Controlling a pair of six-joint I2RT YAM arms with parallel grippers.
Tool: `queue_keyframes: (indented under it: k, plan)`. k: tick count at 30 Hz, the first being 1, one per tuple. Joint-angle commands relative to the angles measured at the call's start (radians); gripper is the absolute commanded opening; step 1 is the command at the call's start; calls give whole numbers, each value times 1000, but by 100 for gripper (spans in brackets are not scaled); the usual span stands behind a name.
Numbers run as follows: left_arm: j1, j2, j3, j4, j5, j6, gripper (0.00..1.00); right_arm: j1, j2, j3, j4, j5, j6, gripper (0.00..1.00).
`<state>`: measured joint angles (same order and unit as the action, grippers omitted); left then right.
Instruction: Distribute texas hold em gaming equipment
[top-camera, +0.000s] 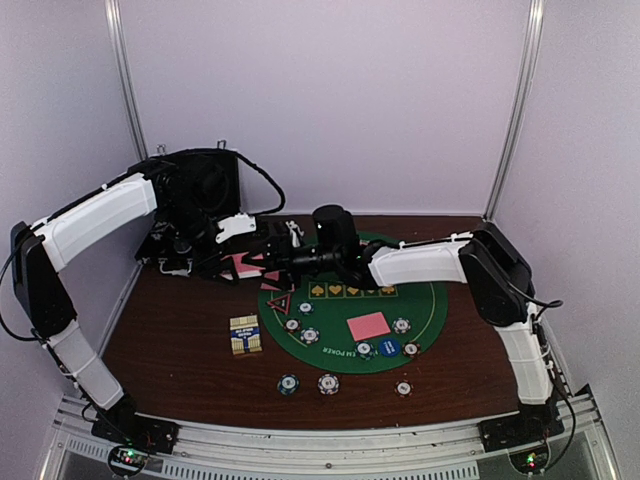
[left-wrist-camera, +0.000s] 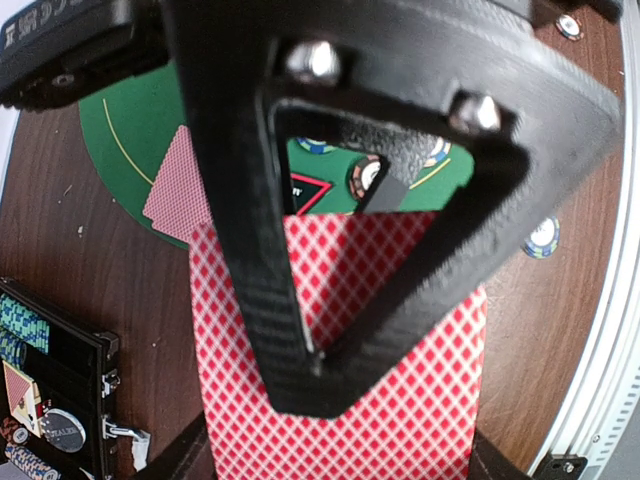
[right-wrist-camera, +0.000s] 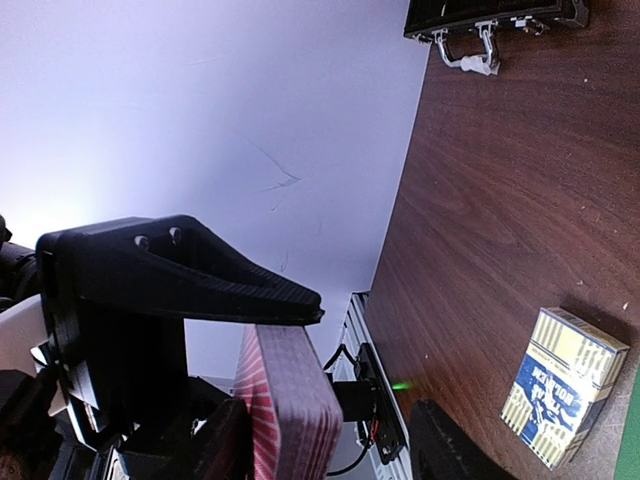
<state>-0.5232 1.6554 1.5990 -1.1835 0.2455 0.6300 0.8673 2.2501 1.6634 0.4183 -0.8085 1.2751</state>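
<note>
The left gripper (top-camera: 258, 262) is clamping a thick deck of pink-backed, diamond-patterned playing cards (left-wrist-camera: 400, 340) just beyond the round green felt mat (top-camera: 432, 300). The right gripper (right-wrist-camera: 330, 445) is straddling the deck's end, jaws apart. The cards are likely light, slick and flexible, so pinching the top card's short edge seems best.

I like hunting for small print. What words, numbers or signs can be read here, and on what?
"EM POKER": near rim of the green mat; letters before it unreadable.
Card box: blue label lettering, too blurred to read.
Chips: markings too small to read.
Cards: red diamond pattern only, no text.
</note>
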Motion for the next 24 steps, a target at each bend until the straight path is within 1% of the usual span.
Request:
queue_keyframes:
  k: [1,4,6,7,9,11,20,24]
  plan:
    - [6,-14,24,10,23,-2,0,-28,-41,-46,-64,11,-39,53]
    - [6,-13,25,9,23,-2,0,-31,-51,-57,-63,7,-40,50]
    - [6,-13,24,10,22,-1,0,-35,-60,-62,-61,5,-40,46]
    - [6,-14,24,10,20,-1,0,-37,-64,-65,-61,3,-40,43]
    - [6,-13,22,10,19,-1,0,-40,-72,-64,-62,-3,-38,34]
    - [6,-13,21,10,18,-1,0,-42,-84,-63,-70,-10,-41,28]
    - [6,-16,13,11,13,2,0,-56,-135,-93,-87,-11,-54,22]
    - [6,-16,12,11,12,3,0,-57,-150,-104,-66,-15,-34,15]
